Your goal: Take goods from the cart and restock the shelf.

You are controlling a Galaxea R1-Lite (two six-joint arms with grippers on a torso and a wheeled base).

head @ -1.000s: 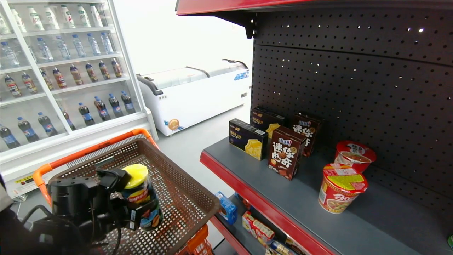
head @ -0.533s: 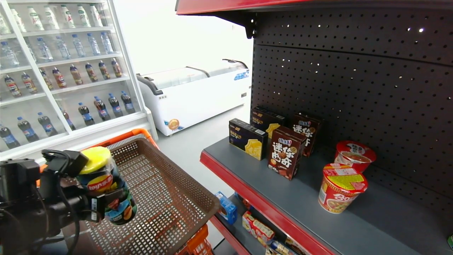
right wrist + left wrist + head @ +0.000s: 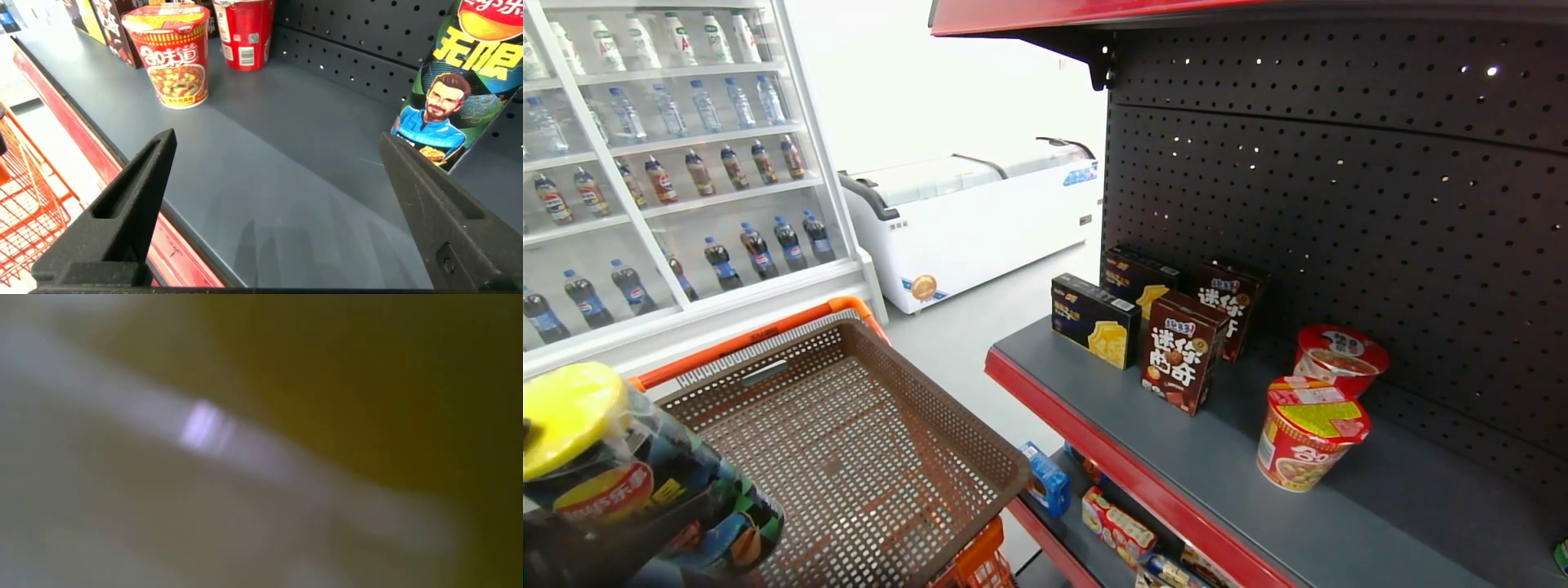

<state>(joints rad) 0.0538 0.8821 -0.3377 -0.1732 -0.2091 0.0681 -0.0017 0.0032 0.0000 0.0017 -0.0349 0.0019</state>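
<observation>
Right jaws gape above the shelf (image 3: 270, 163) near a chips can (image 3: 445, 82)

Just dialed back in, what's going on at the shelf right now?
The left gripper holds a chip can with a yellow lid up beside the brown cart, close to the head camera and not yet over the shelf. The right gripper hangs open above the grey shelf, near the noodle cups and a second chip can standing there. Snack boxes stand further along.
</observation>
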